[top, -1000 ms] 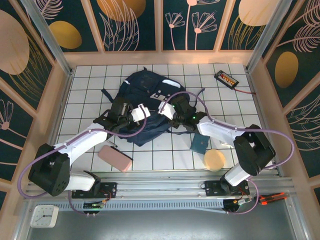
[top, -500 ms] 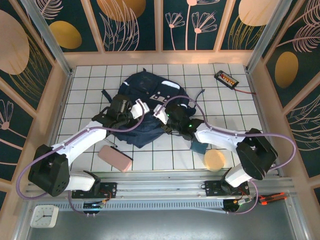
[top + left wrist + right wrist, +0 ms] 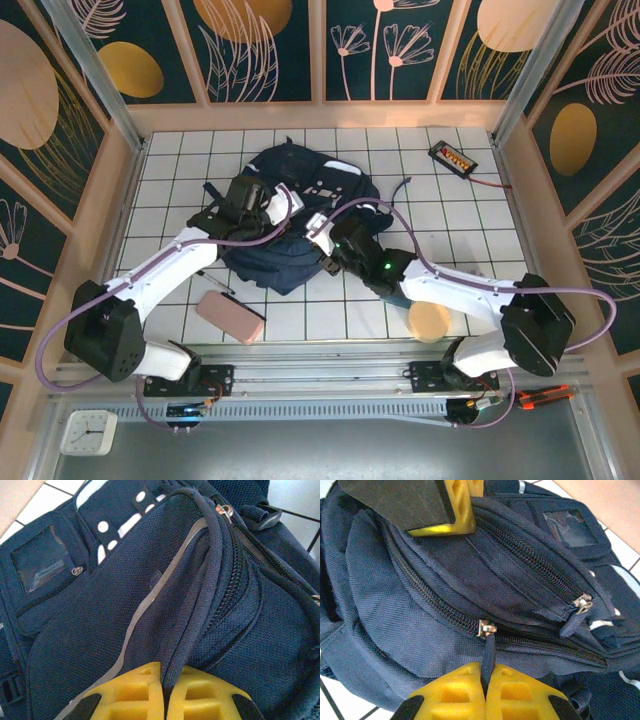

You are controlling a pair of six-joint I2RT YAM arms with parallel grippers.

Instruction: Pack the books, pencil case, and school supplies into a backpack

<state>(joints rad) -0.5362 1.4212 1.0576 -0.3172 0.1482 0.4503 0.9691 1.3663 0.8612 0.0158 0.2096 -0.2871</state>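
Backpack [image 3: 300, 175] lies upper centre in the top view. Over the last second the right gripper [image 3: 484, 674], clenched on the main zip pull [image 3: 488, 647], has swung toward lower left. The left gripper [image 3: 165, 680], clamped on the bag's navy fabric edge, has moved up-frame. I read that as unzipping under way with the bag braced; the pink pencil case [image 3: 230, 318] is unpacked, on the tiles lower left.

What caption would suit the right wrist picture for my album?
Right end effector pinches the dark zipper pull of the large navy-blue fabric backpack.
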